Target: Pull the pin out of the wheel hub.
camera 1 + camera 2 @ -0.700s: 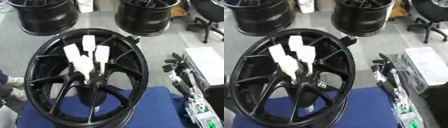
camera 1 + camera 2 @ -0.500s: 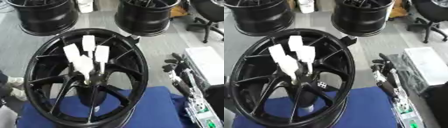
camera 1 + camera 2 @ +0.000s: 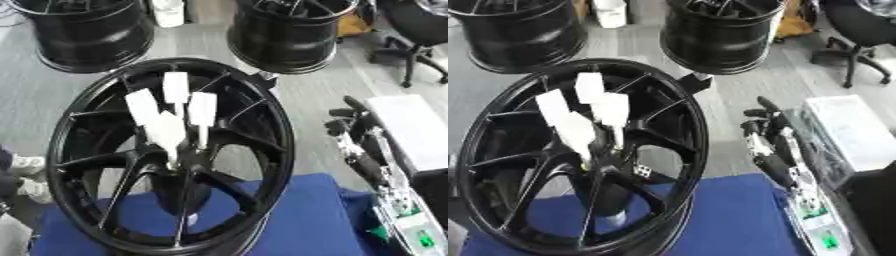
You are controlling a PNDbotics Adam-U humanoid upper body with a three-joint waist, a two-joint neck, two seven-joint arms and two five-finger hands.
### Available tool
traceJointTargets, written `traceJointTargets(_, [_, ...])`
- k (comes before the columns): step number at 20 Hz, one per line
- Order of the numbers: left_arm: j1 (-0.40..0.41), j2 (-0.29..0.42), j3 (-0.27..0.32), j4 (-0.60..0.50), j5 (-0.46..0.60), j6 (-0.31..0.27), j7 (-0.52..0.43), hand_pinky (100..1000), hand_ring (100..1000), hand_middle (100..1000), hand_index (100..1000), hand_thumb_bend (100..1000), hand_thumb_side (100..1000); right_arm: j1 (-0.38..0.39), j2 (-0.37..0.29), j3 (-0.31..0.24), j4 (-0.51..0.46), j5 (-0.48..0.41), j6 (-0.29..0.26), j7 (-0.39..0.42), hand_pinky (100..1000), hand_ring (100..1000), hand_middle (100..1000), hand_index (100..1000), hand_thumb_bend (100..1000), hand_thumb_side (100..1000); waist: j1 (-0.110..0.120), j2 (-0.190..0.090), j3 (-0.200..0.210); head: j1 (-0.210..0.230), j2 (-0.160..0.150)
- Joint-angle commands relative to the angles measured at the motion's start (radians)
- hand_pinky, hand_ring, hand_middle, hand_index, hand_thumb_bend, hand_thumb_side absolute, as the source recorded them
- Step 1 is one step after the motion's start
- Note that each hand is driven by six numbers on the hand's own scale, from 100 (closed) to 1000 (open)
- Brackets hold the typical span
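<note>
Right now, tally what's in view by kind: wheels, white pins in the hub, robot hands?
Black wheels: 3 (near wheel, far left wheel, far right wheel)
White pins in the near wheel's hub: 4
Robot hands: 1 (right hand, at the right edge)
Total: 8

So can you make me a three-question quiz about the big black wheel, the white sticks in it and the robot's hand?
1. Where does the wheel rest?
A. on a blue mat
B. on a chair
C. inside a box

2. What colour are the pins in its middle?
A. red
B. white
C. green

3. What is the right hand doing?
A. gripping a pin
B. lifting the wheel
C. staying beside the wheel, touching nothing

Answers: 1 A, the blue mat lies under its lower rim. 2 B, they look white against black spokes. 3 C, a gap of floor separates it from the rim.
</note>
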Motion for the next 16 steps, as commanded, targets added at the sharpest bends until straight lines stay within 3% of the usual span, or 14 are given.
traceJointTargets(1, [0.001,0.024,-0.005,-0.015,-0.007,0.005,-0.003,715,768,634,731,452,625,-0.070,-0.216,0.015,-0.112,-0.031,0.032,0.022,692,705,757,951,100,457,-0.005,-0.020,0.002,-0.012,0.002])
traceJointTargets(3, [0.003,0.025,-0.006,-0.012,-0.011,0.008,-0.004,715,768,634,731,453,626,-0.129,-0.330,0.042,-0.148,-0.069,0.062,0.047,695,709,764,951,100,439,-0.010,-0.024,0.005,-0.015,0.006])
traceJointTargets(6, [0.008,0.031,-0.011,-0.009,-0.017,0.013,-0.009,715,768,634,731,454,628,-0.238,-0.485,0.115,-0.142,-0.109,0.113,0.126,710,727,790,957,100,296,-0.021,-0.033,0.010,-0.025,0.015])
traceJointTargets(8, [0.010,0.036,-0.014,-0.007,-0.020,0.015,-0.013,715,769,634,731,453,628,-0.326,-0.552,0.178,-0.097,-0.131,0.149,0.208,718,737,805,960,100,230,-0.026,-0.039,0.014,-0.029,0.022])
traceJointTargets(12, [0.013,0.041,-0.016,-0.006,-0.021,0.015,-0.016,715,767,635,731,453,628,-0.505,-0.570,0.290,0.052,-0.118,0.195,0.380,730,748,815,961,100,198,-0.031,-0.047,0.020,-0.033,0.027])
traceJointTargets(16, [0.018,0.043,-0.020,-0.003,-0.022,0.015,-0.020,715,767,635,730,452,629,-0.664,-0.475,0.375,0.241,-0.014,0.190,0.545,744,761,827,962,100,205,-0.031,-0.052,0.018,-0.036,0.033])
